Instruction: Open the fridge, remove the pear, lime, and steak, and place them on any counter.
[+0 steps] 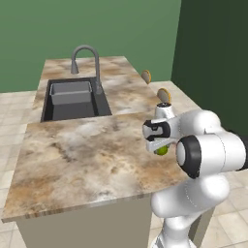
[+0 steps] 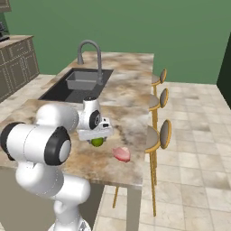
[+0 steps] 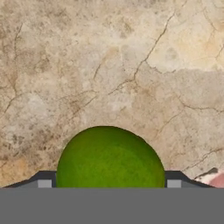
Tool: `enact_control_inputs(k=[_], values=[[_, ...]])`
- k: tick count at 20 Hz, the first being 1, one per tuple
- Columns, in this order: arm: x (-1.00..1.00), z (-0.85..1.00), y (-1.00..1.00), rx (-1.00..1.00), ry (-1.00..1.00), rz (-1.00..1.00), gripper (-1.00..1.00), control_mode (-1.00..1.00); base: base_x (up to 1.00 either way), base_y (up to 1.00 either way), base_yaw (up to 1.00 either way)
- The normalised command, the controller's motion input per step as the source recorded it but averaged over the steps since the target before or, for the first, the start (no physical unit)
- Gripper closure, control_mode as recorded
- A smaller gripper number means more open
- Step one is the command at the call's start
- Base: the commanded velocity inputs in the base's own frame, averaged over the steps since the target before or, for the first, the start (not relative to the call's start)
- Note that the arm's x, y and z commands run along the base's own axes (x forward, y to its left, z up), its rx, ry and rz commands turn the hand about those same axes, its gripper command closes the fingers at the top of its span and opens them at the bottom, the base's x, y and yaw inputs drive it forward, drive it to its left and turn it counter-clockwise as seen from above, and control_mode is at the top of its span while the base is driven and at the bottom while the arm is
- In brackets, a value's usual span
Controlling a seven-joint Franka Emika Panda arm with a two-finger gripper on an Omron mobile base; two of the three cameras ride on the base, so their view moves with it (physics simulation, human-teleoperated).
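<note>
Claw (image 2: 96, 138): white two-finger hand with dark tips, pointing down over the counter's near right part. Jaws are closed on the lime, one dark tip on each side of the lime; they hold it.

Lime (image 3: 110, 157): smooth ball, yellow-green, faintly mottled skin, darker toward its rim in the hand view. It sits between the finger tips (image 3: 43, 183), directly under the hand (image 1: 160, 136), low over the stone; contact with the top cannot be judged. In the left base view it shows as a small green patch (image 1: 162, 150) under the hand.

Steak (image 2: 122, 154): flat oval slab, pink-red with a paler edge, lying on the counter near the lime, toward the front right corner. A pink sliver of it (image 3: 216, 180) shows at the lower right of the hand view.

Counter (image 1: 72, 155): island top of beige-brown marbled stone with thin dark veins, polished, on plain tan sides.

Sink (image 1: 72, 99): dark rectangular basin set in the far part of the top.

Tap (image 1: 87, 60): grey metal, curved in a high arch beside the basin.

Stools (image 2: 158, 135): three, round tan seats with low backs on thin legs, in a row along the island's right side.

Floor (image 2: 198, 171): pale square tiles.

Wall (image 2: 180, 36): flat green.
</note>
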Motion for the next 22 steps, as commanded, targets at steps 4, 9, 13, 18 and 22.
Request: enact_control_inputs(k=[4, 9, 13, 18, 22], values=[[0.0, -0.04, 0.0, 0.0, 0.0, 0.0, -1.0, -1.0, 0.0, 0.0, 0.0], [0.0, 0.15, -0.01, 0.03, -0.01, 0.0, -1.0, -1.0, 0.0, 0.0, 0.0], [-0.06, 0.69, -0.03, 0.06, 0.0, 0.0, -1.0, -1.0, 0.0, 0.0, 0.0], [-0.65, 1.0, -0.03, 0.1, -0.01, 0.0, -1.0, -1.0, 0.0, 0.0, 0.0], [-1.0, 1.0, 0.0, 0.12, 0.0, -0.03, -1.0, -1.0, 0.0, 0.0, 0.0]])
